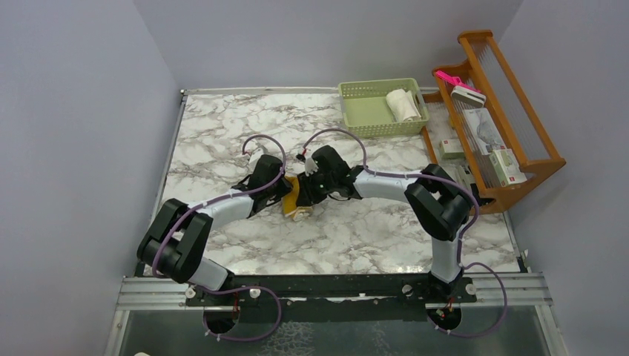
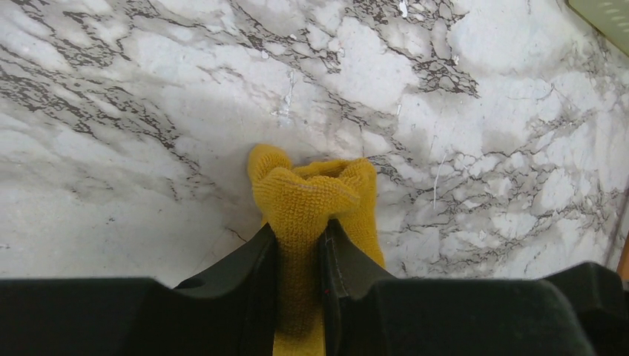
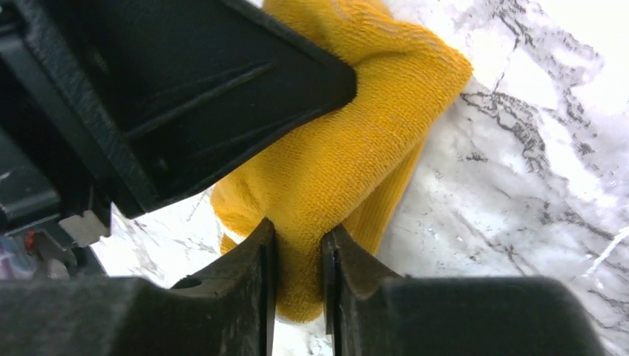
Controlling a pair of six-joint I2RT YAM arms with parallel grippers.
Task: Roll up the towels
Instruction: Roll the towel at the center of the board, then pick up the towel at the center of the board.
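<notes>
End effectors, left (image 2: 300,231), right (image 3: 298,231); both on mustard towel (image 2: 305,194)

Marble-pattern table (image 1: 222,126), grey veins. Pale green plastic basket (image 1: 363,111) near far right corner. Wooden rack (image 1: 540,165) just beside basket, along table's right edge, holding boxes (image 1: 509,167); pink item (image 1: 448,77) at far end.
</notes>
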